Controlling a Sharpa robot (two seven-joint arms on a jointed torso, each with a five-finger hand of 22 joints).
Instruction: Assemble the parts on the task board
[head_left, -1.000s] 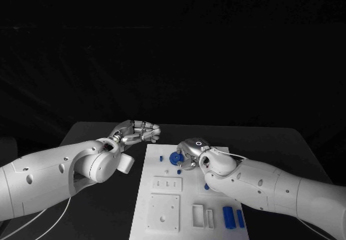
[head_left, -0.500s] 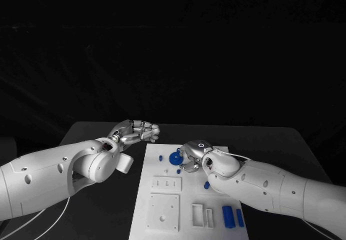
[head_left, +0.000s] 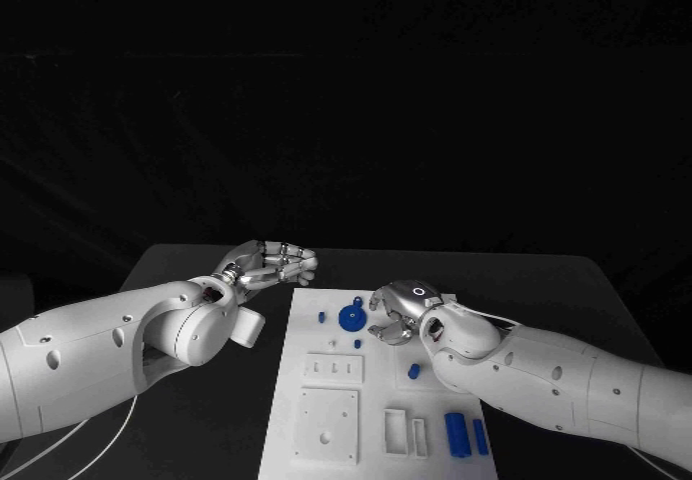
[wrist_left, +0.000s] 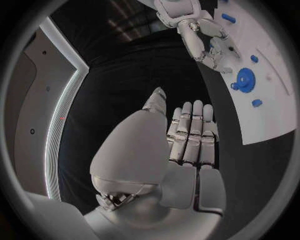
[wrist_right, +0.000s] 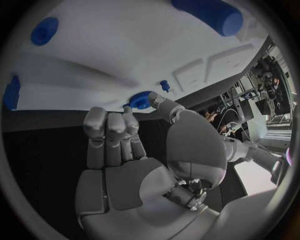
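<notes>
Blue gear (head_left: 351, 318) lies flat at the far end of the white board (head_left: 329, 428), at nine o'clock from the right hand (head_left: 400, 312), which is nearer, fingers curled, empty. Left hand (head_left: 271, 265) hovers off-board, fingers loosely curled, holding nothing.

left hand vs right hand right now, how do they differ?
Place: the left hand hangs over the black table, off the task board's far left corner; the right hand is over the board.
Nearness to parts: the right hand sits next to the blue gear; the left hand is apart from every part.
Shared: both have fingers curled in, and neither plainly holds anything.
</notes>
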